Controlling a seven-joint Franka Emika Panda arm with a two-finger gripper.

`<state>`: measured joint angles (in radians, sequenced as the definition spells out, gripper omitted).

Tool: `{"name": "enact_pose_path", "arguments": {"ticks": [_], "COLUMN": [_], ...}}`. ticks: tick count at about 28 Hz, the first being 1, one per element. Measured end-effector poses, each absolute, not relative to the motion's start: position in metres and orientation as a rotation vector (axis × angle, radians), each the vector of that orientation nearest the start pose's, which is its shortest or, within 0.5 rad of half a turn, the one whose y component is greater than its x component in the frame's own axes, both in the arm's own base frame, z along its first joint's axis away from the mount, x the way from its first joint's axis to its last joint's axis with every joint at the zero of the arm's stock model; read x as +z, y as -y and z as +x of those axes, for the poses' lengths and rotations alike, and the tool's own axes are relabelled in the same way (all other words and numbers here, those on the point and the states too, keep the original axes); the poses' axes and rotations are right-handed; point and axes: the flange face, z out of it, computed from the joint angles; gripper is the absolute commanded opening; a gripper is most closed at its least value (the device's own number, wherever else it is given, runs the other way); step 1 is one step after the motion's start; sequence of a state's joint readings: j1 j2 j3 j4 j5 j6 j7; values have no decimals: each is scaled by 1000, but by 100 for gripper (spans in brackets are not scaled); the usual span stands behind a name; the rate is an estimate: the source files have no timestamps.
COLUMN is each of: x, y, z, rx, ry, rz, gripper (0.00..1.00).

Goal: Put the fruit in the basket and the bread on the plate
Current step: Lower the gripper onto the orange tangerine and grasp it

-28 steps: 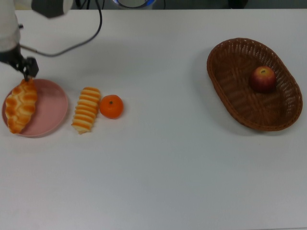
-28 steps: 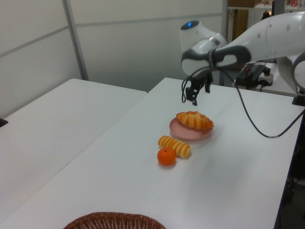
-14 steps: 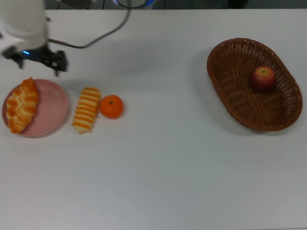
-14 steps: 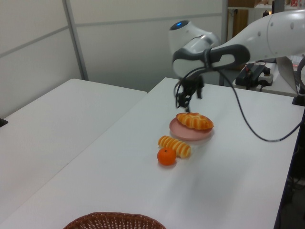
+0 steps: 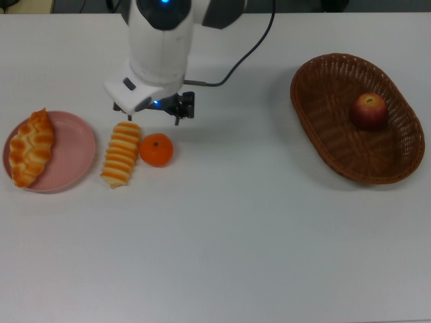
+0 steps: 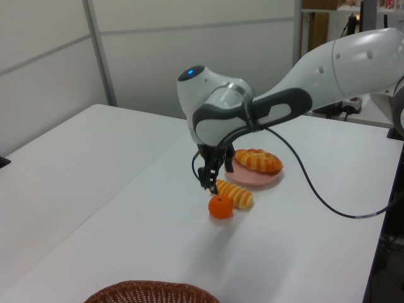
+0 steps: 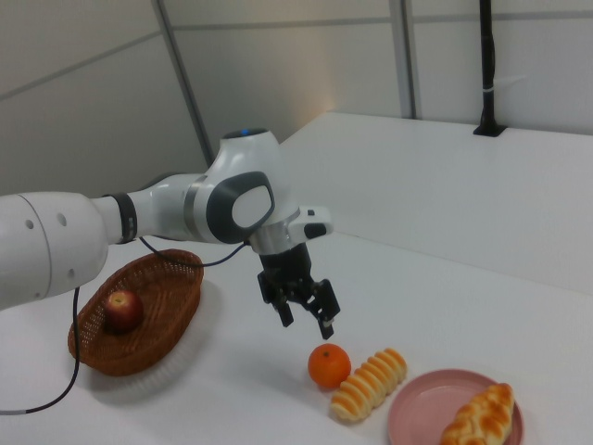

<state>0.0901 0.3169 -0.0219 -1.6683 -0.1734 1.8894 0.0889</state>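
Showing spread end effector [image 7: 307,318] fingers — right view only.

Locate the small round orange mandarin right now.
In the top view, the small round orange mandarin sits left of centre on the white table, touching the striped ridged roll's right side.

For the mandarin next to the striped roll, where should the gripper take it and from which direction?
Probably from straight above, fingers closing across the widest middle of the mandarin. It is round and sits stem-up on the table, so any width fits. The striped roll touches or nearly touches it on the top view's left, so the fingers should likely straddle it along the top view's up-down line. The gripper hangs open and empty above it.
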Motion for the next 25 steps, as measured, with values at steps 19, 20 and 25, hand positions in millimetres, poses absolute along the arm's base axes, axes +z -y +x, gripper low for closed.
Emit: {"name": "enact_pose_path", "arguments": {"ticks": [19, 20, 25], "x": [335, 335, 336], "y": [-57, -56, -48], "z": [646, 646, 648], "rx": [88, 87, 80], "ry": [-56, -58, -79], "rz": [-3309, -3309, -3312], "gripper": [100, 100, 100]}}
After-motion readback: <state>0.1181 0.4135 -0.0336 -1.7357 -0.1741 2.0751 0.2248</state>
